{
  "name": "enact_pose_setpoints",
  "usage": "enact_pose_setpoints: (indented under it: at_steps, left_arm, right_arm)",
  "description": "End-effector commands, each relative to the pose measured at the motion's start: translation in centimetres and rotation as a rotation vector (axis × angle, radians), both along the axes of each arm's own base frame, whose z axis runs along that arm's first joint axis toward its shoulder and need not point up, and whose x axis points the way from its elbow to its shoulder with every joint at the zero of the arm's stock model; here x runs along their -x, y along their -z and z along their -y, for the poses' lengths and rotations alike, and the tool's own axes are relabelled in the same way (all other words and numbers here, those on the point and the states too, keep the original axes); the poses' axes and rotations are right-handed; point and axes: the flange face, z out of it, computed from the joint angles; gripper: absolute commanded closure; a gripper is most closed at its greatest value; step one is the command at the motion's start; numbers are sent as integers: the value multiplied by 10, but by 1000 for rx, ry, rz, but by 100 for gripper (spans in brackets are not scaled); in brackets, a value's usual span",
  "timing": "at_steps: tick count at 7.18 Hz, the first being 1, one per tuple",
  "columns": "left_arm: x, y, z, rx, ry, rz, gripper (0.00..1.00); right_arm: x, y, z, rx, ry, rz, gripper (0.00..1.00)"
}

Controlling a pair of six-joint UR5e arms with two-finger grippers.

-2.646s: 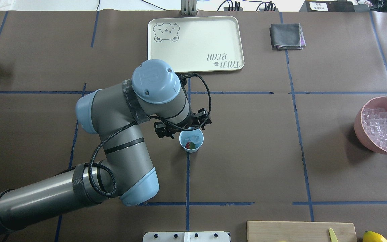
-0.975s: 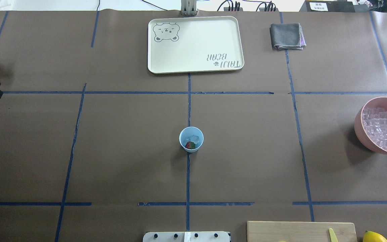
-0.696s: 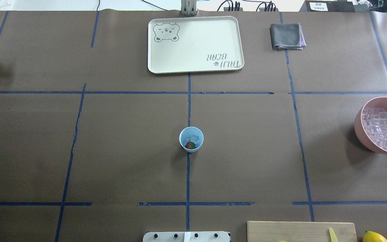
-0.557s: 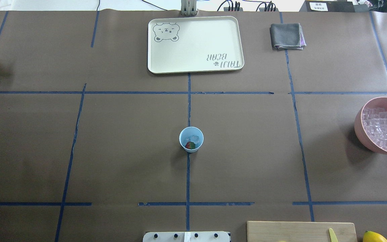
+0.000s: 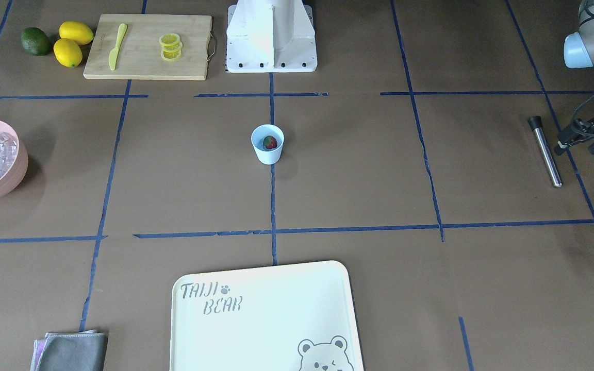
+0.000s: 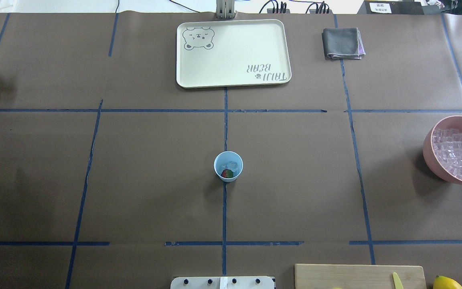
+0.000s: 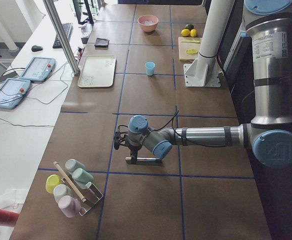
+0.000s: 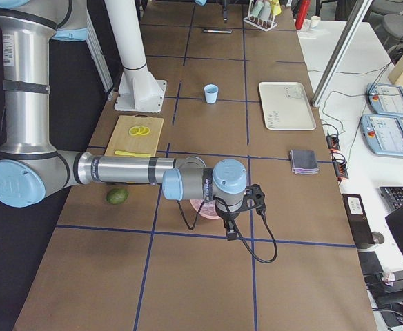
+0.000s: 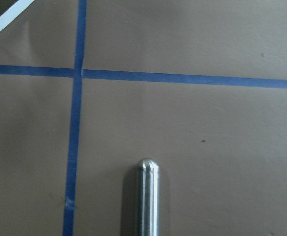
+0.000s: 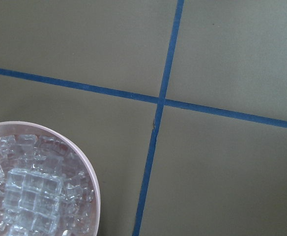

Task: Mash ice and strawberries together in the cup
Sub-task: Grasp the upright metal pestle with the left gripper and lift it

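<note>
The light-blue cup (image 6: 228, 166) stands upright at the table's middle. In it lie the red strawberry (image 6: 226, 174) and a few clear ice cubes (image 6: 232, 165). The cup also shows in the front view (image 5: 267, 144). My left gripper (image 5: 579, 147) hangs far from the cup at the table's left end, beside a steel rod (image 5: 545, 153), and its fingers look spread and empty. My right gripper (image 8: 257, 198) hovers by the pink bowl (image 8: 205, 207) of ice; it is open. Neither gripper shows in the overhead view.
The pink bowl (image 6: 455, 148) full of ice sits at the right edge. A cream tray (image 6: 233, 24) and grey cloth (image 6: 342, 43) lie at the back. A cutting board (image 5: 147, 46) with lemon slices, lemons and a lime lies by the robot base. A cup rack (image 7: 71, 186) stands beyond the rod.
My left arm has pulled away from the cup and gone out of the overhead view to the left. The cup and its contents have not moved.
</note>
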Motion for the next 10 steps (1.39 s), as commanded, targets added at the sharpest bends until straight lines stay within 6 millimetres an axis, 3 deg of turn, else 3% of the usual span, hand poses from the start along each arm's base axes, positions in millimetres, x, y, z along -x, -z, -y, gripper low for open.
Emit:
enact_pose_setpoints:
  at_steps: [1,2,3,7,10]
  left_arm:
    - [-22,-11,0,10,-9,20,0]
    - [-47,-8,0,41,-17,12,0]
    - [-54,-8,-1,36,-22,24,0]
    - [-53,-36,-6,76,-32,48,0]
    - [-53,-34,-5,76,-28,47,2]
  right_arm:
    - [0,1,2,-3,0,0,1]
    - [0,1,2,-3,0,0,1]
    - [0,2,2,-4,0,-2,1]
    - [0,5,5,-10,0,-2,1]
    - [0,6,6,-12,0,-2,1]
